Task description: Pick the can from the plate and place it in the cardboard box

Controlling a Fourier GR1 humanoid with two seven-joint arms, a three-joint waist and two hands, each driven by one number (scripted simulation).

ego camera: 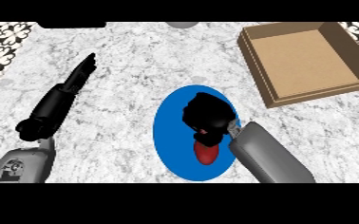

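Tabletop: pale marbled surface; carries everything here and lies below and around both sets of fingers.

Cardboard box: open top, brown, empty floor showing. Sits up and to the right of the right hand's fingers, well apart from them, mouth upward so a can may be lowered straight in.

Plate: blue, round, directly beneath the right hand's fingers; its bare rim shows to their left and below.

Right hand: comes in from the lower right over the plate, its fingers curled downward into a dark bunch. They appear clamped round the upper part of the can (judged from the curl and the red showing just under the palm; the contact itself is hidden).

Left hand: at the view's left, resting, fingers straight and together, pointing away up the tabletop. Holds nothing; kept well clear of the plate, presumably so it does not obstruct.

Can: red, only its lower end visible, just below the right hand's fingers, over the plate's lower part. Cannot tell whether it rests on the plate or is lifted.

Step in hand: grasp at the plate; carry to the box not yet done.
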